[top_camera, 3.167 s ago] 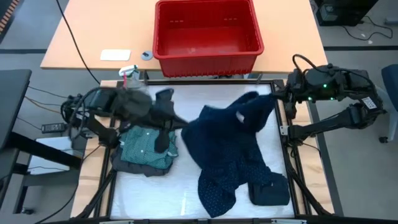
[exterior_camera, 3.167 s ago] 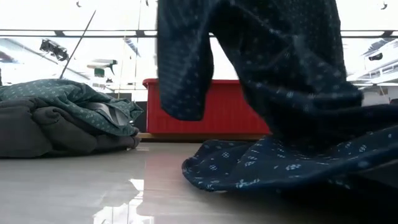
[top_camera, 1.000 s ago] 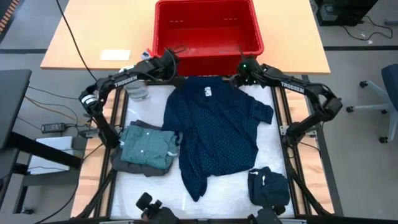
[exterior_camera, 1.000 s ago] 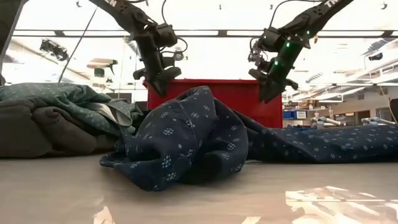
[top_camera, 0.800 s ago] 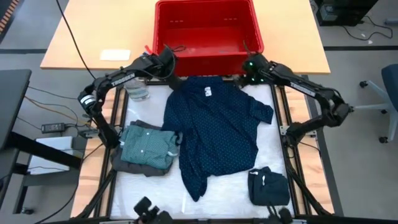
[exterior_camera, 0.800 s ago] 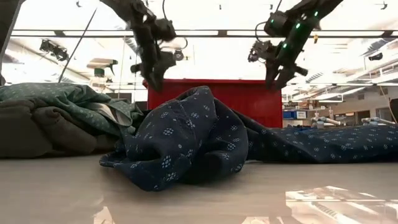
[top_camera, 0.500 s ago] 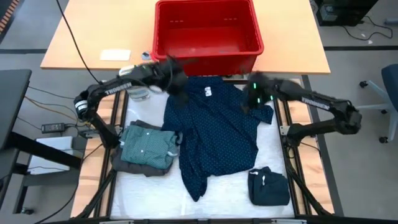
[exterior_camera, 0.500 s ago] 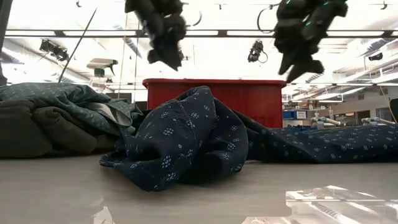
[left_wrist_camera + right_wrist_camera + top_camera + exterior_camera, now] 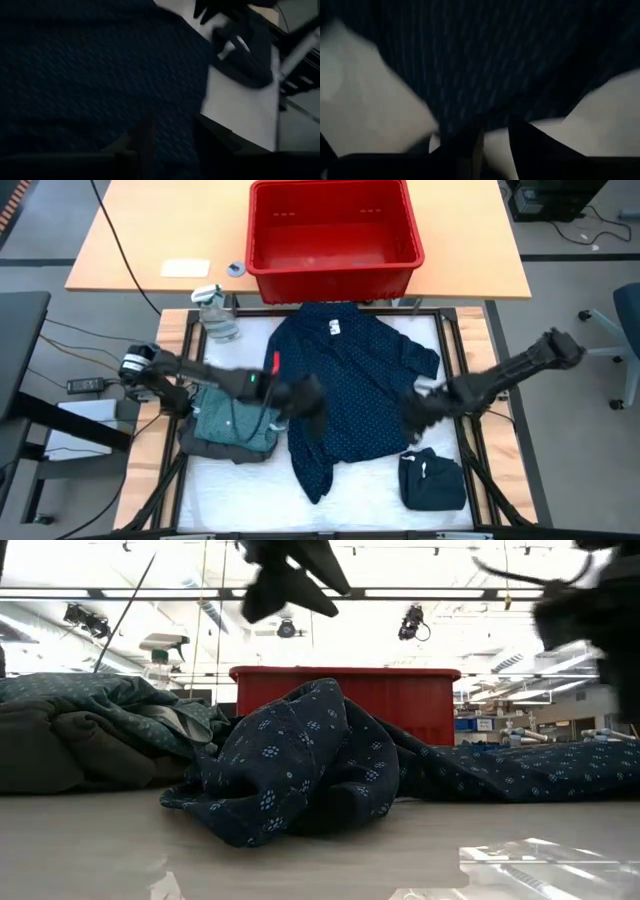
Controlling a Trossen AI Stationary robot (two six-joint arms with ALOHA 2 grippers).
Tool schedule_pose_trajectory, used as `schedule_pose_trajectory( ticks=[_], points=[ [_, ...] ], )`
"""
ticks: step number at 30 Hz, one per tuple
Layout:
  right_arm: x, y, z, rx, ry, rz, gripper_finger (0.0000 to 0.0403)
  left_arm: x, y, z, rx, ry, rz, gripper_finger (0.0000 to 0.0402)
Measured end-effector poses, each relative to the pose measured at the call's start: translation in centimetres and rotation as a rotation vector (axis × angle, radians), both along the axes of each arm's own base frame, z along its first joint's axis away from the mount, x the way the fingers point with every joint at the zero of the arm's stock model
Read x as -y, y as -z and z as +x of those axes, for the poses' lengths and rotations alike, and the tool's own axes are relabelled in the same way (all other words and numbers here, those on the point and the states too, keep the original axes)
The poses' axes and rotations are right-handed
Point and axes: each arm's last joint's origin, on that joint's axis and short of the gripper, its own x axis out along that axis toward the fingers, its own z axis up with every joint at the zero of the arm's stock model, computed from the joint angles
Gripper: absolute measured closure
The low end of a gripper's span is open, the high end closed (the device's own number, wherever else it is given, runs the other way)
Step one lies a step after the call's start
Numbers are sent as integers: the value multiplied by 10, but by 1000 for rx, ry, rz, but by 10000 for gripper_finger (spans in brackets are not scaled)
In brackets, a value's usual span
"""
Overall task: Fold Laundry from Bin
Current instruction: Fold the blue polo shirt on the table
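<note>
Navy dotted shirt [image 9: 345, 385] lay spread flat on the white work surface [image 9: 240, 490], collar toward the bin [image 9: 333, 238], which sat beyond the shirt on the wooden table [image 9: 130, 240].

Your left gripper [image 9: 305, 398] hung over the shirt's left edge, above the cloth in the low view and not touching it. Its wrist camera looked past two fingers [image 9: 145, 137] standing a little apart with nothing between them; navy cloth filled the view ahead. Just to its outer side sat the folded teal-green dotted T-shirt [image 9: 235, 418] on top of a dark grey piece [image 9: 215, 448].

Your right gripper [image 9: 420, 408] hovered at the shirt's right edge, below the sleeve. Its fingers [image 9: 525, 140] showed a narrow gap, nothing pinched; shirt hem and bare white surface lay ahead of them. A small folded dark bundle [image 9: 432, 480] rested near it, on the side away from the bin.

Spray bottle [image 9: 215, 310] stood at the surface's corner, well apart from your left gripper.
</note>
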Motion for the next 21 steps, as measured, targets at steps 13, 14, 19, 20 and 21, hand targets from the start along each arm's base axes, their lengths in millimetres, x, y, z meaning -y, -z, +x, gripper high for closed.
schedule_pose_trajectory(
  ticks=[13,14,19,20,21],
  points=[
    [-89,42,-25,22,-38,70,328,84,9,-26,-11,86,-19,269],
    [-93,46,-26,-8,-44,75,328,85,10,-27,-9,90,-7,269],
    [-116,53,-30,-100,-103,136,328,85,20,-30,-43,119,34,269],
    [-118,51,-30,-104,-109,129,328,83,22,-30,-40,115,32,269],
    [-119,48,-29,-98,-112,113,328,81,24,-29,-40,109,31,269]
  ],
)
